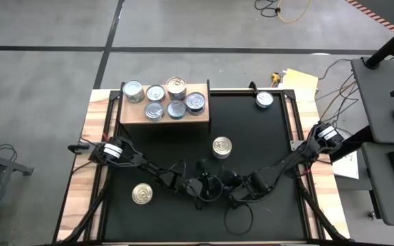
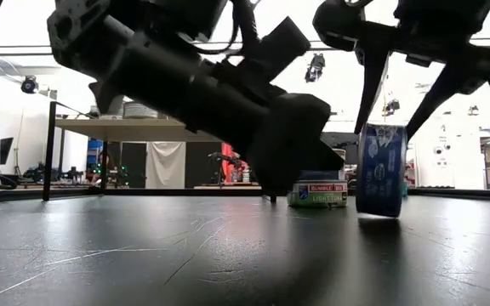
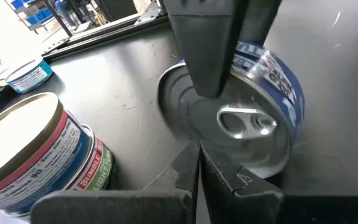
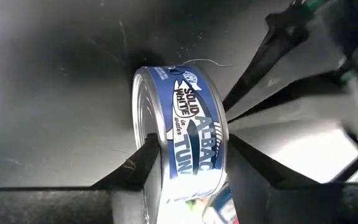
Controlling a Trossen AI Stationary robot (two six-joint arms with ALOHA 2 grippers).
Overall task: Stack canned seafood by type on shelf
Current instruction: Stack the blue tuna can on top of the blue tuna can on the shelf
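A blue-labelled can (image 4: pixel 188 146) stands on its rim on the black table (image 2: pixel 143 246), its silver pull-tab top (image 3: pixel 241 124) facing my left gripper (image 3: pixel 197 180). My right gripper (image 4: pixel 191 171) comes down over the can and is shut on it. My left gripper (image 2: pixel 272 191) is shut and lies low beside the can. In the high view both grippers (image 1: pixel 214 184) (image 1: pixel 232 195) hide this can. The wooden shelf (image 1: pixel 132 115) at the far left carries several cans (image 1: pixel 176 87). My right gripper pinches the blue can between its two fingers, one finger (image 4: pixel 143 163) on each flat face, near the can's upper rim (image 2: pixel 381 129). The fingers slant down from above. The can stands on edge, its lower rim (image 2: pixel 379 214) at the table. My left gripper's shut fingertips stand by the lower part of the can's pull-tab face (image 3: pixel 253 163); whether they touch it I cannot tell.
A stack of two cans (image 1: pixel 222 147) (image 3: pixel 36 155) stands mid-table just beyond the grippers. A gold-topped can (image 1: pixel 142 194) lies near the left front, and a single can (image 1: pixel 265 100) sits at the far right corner. Wooden table borders (image 1: pixel 91 157) flank the black mat.
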